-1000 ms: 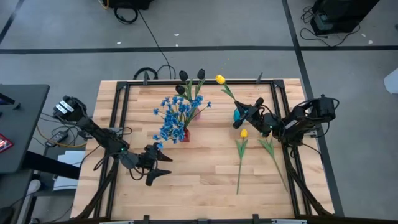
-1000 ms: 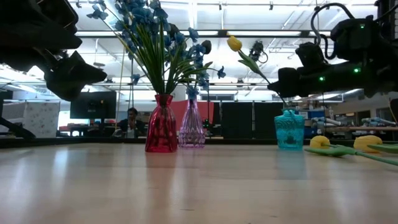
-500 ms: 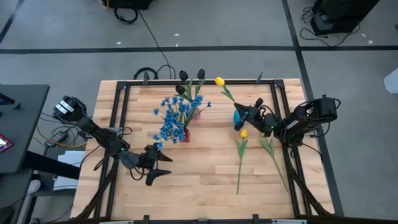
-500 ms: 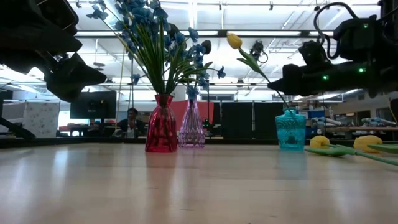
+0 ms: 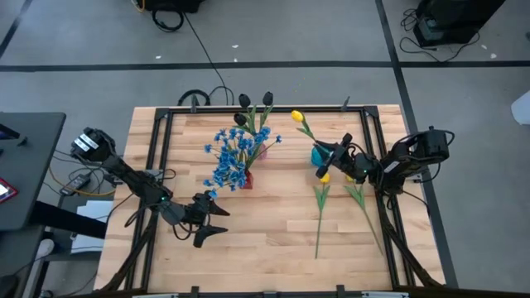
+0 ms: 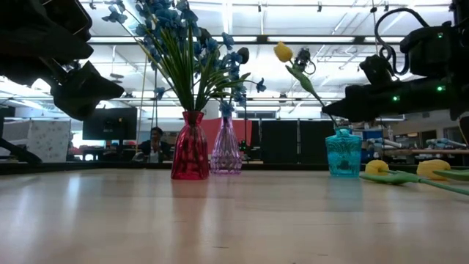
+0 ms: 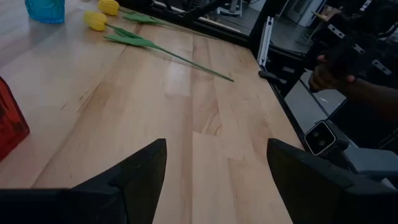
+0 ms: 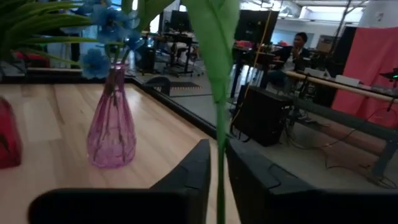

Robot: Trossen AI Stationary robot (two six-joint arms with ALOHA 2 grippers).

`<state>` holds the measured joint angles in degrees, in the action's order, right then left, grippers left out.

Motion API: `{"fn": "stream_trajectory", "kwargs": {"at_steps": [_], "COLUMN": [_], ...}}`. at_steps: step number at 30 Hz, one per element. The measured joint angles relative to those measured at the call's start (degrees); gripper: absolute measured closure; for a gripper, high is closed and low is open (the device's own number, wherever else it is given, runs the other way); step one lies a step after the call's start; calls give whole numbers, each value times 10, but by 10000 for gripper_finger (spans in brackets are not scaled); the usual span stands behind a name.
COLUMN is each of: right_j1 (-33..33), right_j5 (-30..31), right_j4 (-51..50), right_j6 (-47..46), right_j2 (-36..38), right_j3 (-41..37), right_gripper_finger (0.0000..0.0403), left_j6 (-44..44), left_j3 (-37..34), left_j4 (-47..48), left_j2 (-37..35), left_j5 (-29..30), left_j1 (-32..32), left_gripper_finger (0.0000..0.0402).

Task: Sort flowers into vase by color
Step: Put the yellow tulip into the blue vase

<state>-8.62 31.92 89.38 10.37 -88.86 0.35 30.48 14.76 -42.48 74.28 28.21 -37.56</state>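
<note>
A yellow tulip (image 5: 296, 116) stands slanting in the teal vase (image 5: 315, 153), its stem (image 8: 219, 155) rising out of the mouth. My right gripper (image 5: 325, 158) sits level just above that vase. Its fingers stand on either side of the stem with a sliver of room each side, so it is narrowly open. Two more yellow tulips (image 5: 320, 207) (image 5: 364, 207) lie flat on the table by the teal vase. Blue flowers (image 5: 236, 153) fill the red vase (image 6: 190, 147), and dark tulips (image 5: 257, 101) stand in the pink vase (image 6: 226, 150). My left gripper (image 5: 209, 222) waits open near the front left.
The three vases stand in a row across the table's far half. The near half of the wooden table (image 5: 265, 240) is bare boards but for the stems of the two lying tulips. A black frame (image 5: 157, 165) runs along the edges. A person's hand (image 7: 323, 71) shows beyond the table's edge.
My right gripper has sunk a little and shifted slightly toward the table's near edge. The yellow tulip in the teal vase has swung with it, and its blossom now stands slightly more to the right.
</note>
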Motion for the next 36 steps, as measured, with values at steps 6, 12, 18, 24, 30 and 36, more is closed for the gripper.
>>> {"fn": "stream_trajectory", "kwargs": {"at_steps": [6,12,18,24,30,36], "right_j1": [0,21,84,170,296,411], "right_j5": [-5,19,139,225,314,556], "right_j4": [0,0,0,0,0,-1], "right_j6": [-17,-27,-27,-27,25,217], "right_j2": [0,0,0,0,0,0], "right_j3": [-1,-1,-1,27,87,225], "right_gripper_finger": [269,214,205,205,206,206], "left_j6": [0,2,2,2,13,14], "left_j3": [0,0,0,0,0,0], "left_j4": [0,0,0,2,3,5], "left_j2": [0,0,0,0,0,0], "left_j5": [-1,-15,-19,-20,-33,-45], "left_j1": [0,0,0,0,0,0], "left_gripper_finger": [120,120,120,120,120,120]}}
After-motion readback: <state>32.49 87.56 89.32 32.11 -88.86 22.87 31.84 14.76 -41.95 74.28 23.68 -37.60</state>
